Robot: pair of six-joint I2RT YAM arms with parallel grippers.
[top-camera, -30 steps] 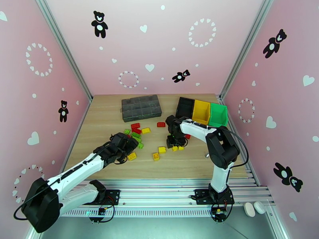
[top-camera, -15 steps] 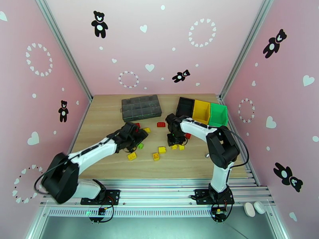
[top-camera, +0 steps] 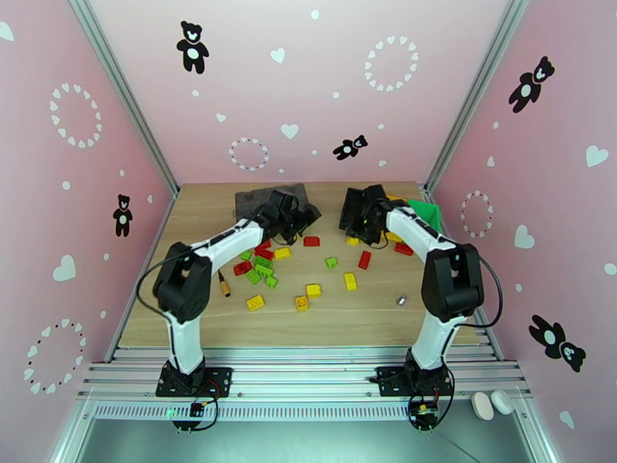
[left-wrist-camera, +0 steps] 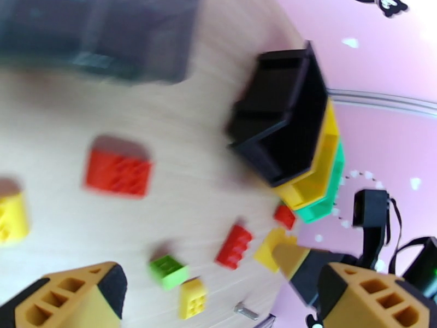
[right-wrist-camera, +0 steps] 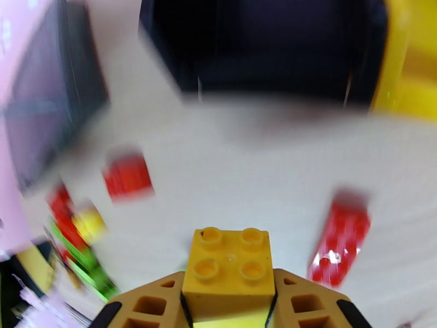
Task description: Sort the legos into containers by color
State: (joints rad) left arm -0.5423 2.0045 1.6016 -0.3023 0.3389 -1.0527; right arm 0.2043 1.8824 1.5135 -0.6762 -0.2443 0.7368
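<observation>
Now your right gripper [right-wrist-camera: 229, 302] clamps a yellow brick [right-wrist-camera: 229, 269]; the yellow bin [right-wrist-camera: 409, 50] lies ahead and right of its fingers [right-wrist-camera: 150, 302], the black bin [right-wrist-camera: 262, 39] dead ahead. Your left gripper [left-wrist-camera: 196, 269] gapes empty, farther off.

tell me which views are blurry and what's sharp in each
Top external: crisp, apart from smear around the left arm's wrist. Left wrist: soft all over, organizer box worst. Right wrist: black bin and table smeared; the yellow brick in the right fingers is sharp.
</observation>
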